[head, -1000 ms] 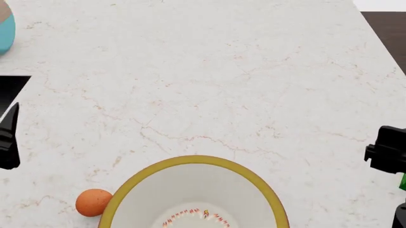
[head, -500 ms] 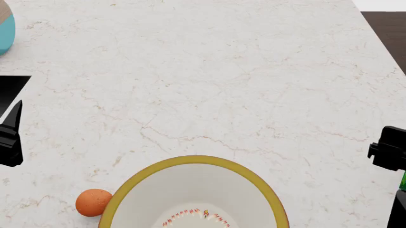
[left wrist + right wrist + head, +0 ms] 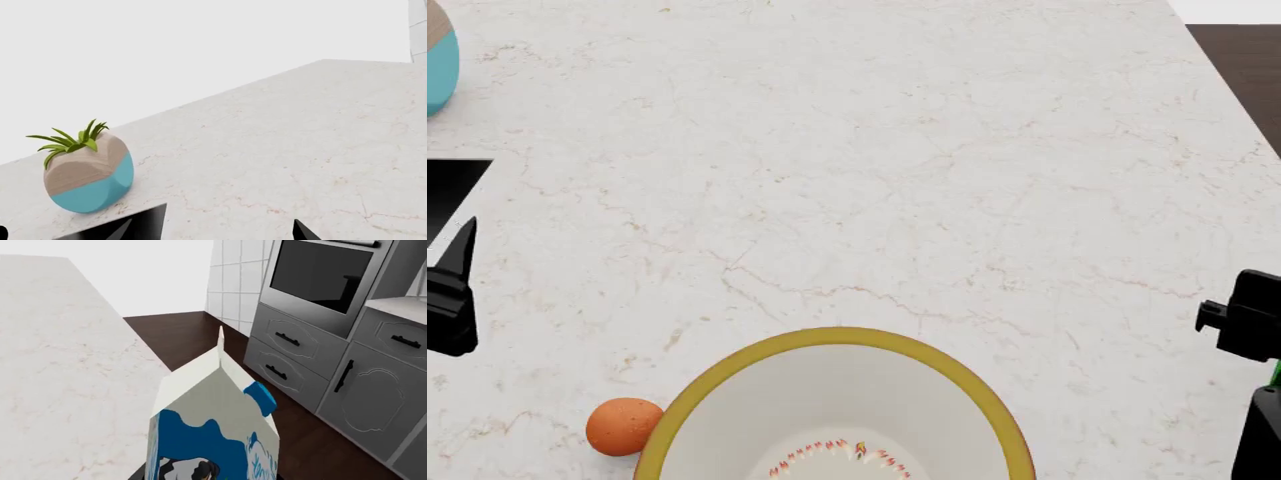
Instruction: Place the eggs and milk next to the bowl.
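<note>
The bowl (image 3: 835, 410) sits at the near edge of the marble counter (image 3: 868, 170), one egg (image 3: 623, 426) touching its left rim. The milk carton (image 3: 212, 432) fills the right wrist view, upright; whether the right hand (image 3: 1244, 328) grips it, I cannot tell. Left hand (image 3: 220, 231): fingers apart, empty.

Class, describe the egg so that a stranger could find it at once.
Start at the big white bowl with the mustard rim at the near edge of the marble counter. The egg lies at the bowl's left side, the only small, smooth, orange-brown oval there.
</note>
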{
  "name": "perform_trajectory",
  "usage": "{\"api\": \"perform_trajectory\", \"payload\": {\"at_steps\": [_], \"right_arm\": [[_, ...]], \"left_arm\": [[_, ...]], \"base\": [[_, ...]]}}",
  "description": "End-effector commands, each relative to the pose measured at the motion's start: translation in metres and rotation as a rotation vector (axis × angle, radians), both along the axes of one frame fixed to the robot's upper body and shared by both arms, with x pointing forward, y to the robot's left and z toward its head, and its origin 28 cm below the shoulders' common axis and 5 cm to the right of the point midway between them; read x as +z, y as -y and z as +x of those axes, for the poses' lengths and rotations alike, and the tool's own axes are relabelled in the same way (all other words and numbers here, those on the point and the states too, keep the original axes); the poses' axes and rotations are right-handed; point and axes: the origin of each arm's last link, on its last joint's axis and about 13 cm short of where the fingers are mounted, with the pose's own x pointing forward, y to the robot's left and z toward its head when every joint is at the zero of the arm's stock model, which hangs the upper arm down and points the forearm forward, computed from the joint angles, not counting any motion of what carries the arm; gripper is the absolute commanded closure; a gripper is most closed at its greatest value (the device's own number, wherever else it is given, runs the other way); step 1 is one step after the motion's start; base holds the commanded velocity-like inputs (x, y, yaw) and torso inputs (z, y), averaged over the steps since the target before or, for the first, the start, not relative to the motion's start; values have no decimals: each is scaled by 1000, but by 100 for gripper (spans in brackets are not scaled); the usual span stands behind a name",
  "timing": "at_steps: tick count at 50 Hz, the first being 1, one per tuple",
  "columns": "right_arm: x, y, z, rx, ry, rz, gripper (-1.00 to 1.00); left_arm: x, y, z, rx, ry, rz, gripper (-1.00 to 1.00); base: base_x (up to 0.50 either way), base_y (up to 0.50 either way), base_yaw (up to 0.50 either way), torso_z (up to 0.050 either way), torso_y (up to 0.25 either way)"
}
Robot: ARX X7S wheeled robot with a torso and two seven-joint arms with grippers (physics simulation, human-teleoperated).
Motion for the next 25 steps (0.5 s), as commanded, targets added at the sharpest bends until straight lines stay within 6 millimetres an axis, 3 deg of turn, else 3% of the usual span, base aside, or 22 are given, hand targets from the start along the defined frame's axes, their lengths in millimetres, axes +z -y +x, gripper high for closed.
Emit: {"api": "perform_trajectory", "payload": {"at_steps": [1,5,12,25], "right_arm": [[5,-2,-1,35,14,-2,100],[11,-4,-6,87,62,-19,100],[22,-17,-27,361,203,-48,100],[34,-17,-53,449,205,-65,100]], "left_arm": [[6,-2,6,16,65,-27,-100],[6,-2,6,14,66,-26,-100],[7,-1,4,9,67,-22,-100],[6,3,8,-3,68,-22,-100]], "base": [[0,0,0,0,0],[0,0,0,0,0],[0,0,0,0,0],[0,0,0,0,0]]}}
